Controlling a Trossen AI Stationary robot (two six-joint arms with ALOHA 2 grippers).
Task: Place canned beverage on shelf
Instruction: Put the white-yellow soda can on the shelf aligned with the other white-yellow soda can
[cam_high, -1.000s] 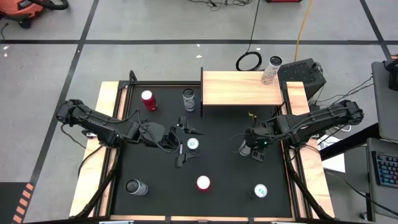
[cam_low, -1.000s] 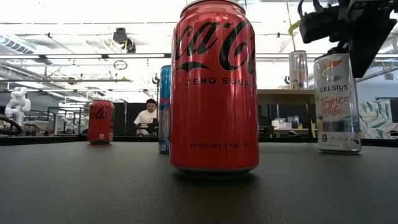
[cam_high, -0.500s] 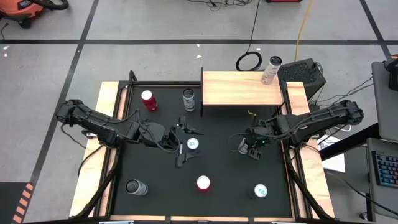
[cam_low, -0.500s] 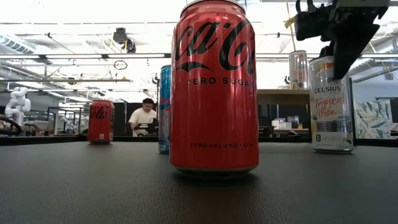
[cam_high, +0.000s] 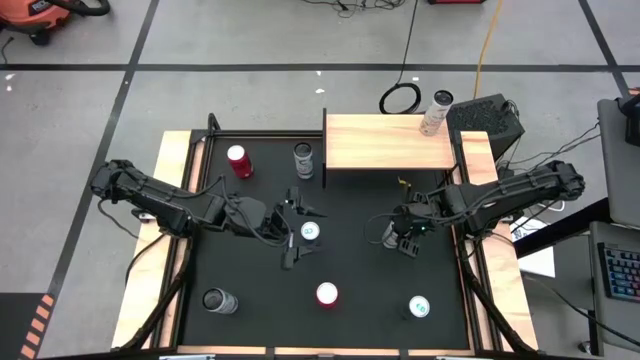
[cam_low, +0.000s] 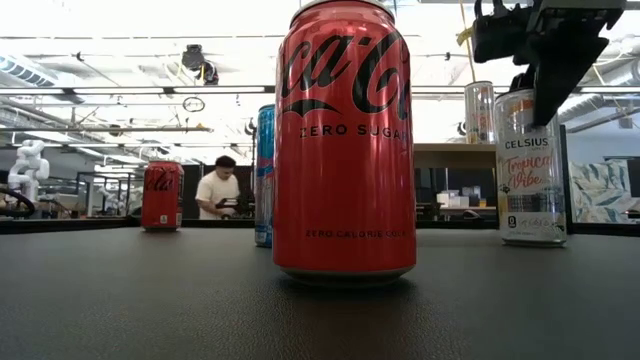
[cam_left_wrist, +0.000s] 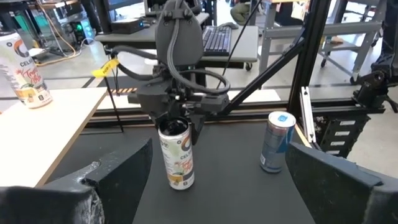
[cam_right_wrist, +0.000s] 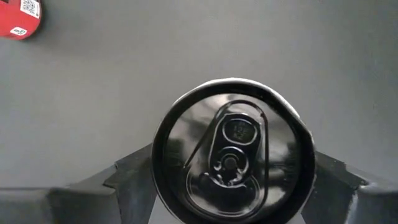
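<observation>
A white Celsius can (cam_low: 530, 180) stands right of the table's middle, also showing in the left wrist view (cam_left_wrist: 177, 162). My right gripper (cam_high: 398, 240) is right above it and shut on its top. The shelf (cam_high: 390, 142) is a pale-wood board at the far right of the table, and another Celsius can (cam_high: 437, 112) stands on its far right corner. My left gripper (cam_high: 292, 230) is open and empty at the table's middle, beside a blue-and-white can (cam_high: 310, 232). My right gripper pinches the Celsius can between its two fingers (cam_right_wrist: 134, 171), on opposite sides just under the rim (cam_right_wrist: 163, 134). The fingers come from above, pointing down. The can is upright, its base (cam_left_wrist: 180, 183) on the table or barely above it; which, I cannot tell.
A red Coca-Cola can (cam_high: 327, 294) and a blue can (cam_high: 418, 306) stand near the front edge, and a silver can (cam_high: 218, 300) at the front left. A red can (cam_high: 238, 160) and a grey can (cam_high: 303, 160) stand left of the shelf. A person shows in the room behind.
My right gripper has moved toward the table's left, over the top of the Celsius can. The can has shifted a little toward the left with it and stays upright.
</observation>
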